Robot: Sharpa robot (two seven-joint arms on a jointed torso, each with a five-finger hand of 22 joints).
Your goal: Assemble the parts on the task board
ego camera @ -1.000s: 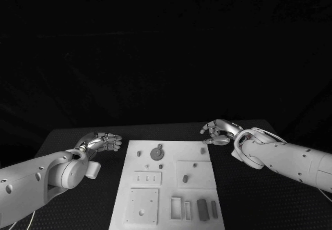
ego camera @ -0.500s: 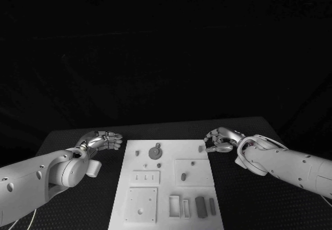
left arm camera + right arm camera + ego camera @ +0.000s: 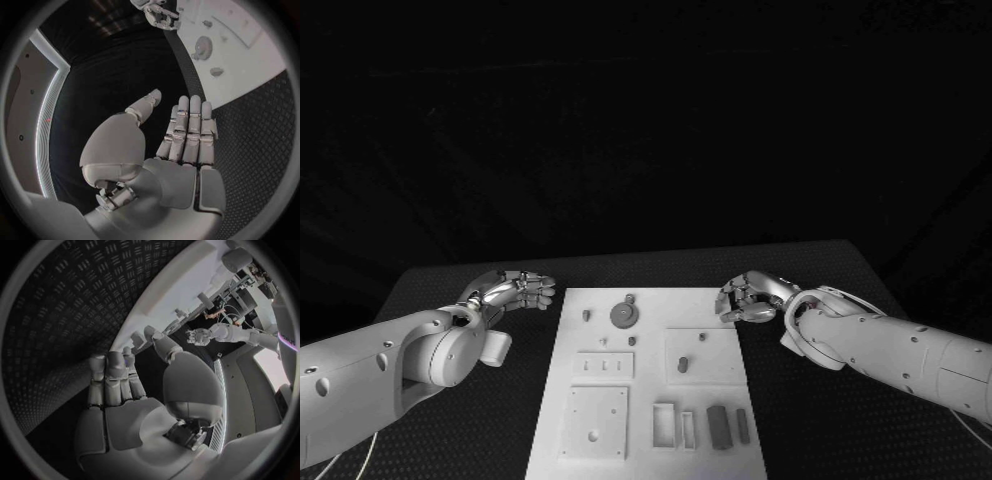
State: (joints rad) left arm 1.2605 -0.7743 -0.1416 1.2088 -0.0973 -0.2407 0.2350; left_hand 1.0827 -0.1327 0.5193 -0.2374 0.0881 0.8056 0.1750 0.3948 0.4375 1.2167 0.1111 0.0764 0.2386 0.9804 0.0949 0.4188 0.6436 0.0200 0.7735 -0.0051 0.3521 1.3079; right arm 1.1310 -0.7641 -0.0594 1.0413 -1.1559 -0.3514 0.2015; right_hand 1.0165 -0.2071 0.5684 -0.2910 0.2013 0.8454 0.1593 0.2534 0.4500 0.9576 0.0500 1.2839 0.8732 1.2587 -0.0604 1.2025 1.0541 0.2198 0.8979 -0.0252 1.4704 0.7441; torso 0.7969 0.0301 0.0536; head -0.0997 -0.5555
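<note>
The white task board (image 3: 646, 345) lies in the middle of the black table. On it a grey gear (image 3: 626, 316) sits near the far edge, with a small peg (image 3: 587, 315) to its left. A short grey part (image 3: 682, 364) lies on a square plate, and two dark bars (image 3: 720, 426) lie near the front. My left hand (image 3: 511, 290) hovers beside the board's far left corner, fingers straight (image 3: 186, 130), thumb apart, holding nothing. My right hand (image 3: 750, 298) is at the board's far right corner, its fingers (image 3: 109, 377) apart and empty.
The board (image 3: 250, 55) carries raised square plates (image 3: 596, 422) and a slotted block (image 3: 607, 368) at the left and front. Black ribbed table (image 3: 834, 420) stretches on both sides of the board. Each wrist view shows the other hand (image 3: 159, 12) (image 3: 200, 336) across the board.
My right hand has drawn back toward me along the board's right edge, close to its far corner. The left hand has stayed in place.
</note>
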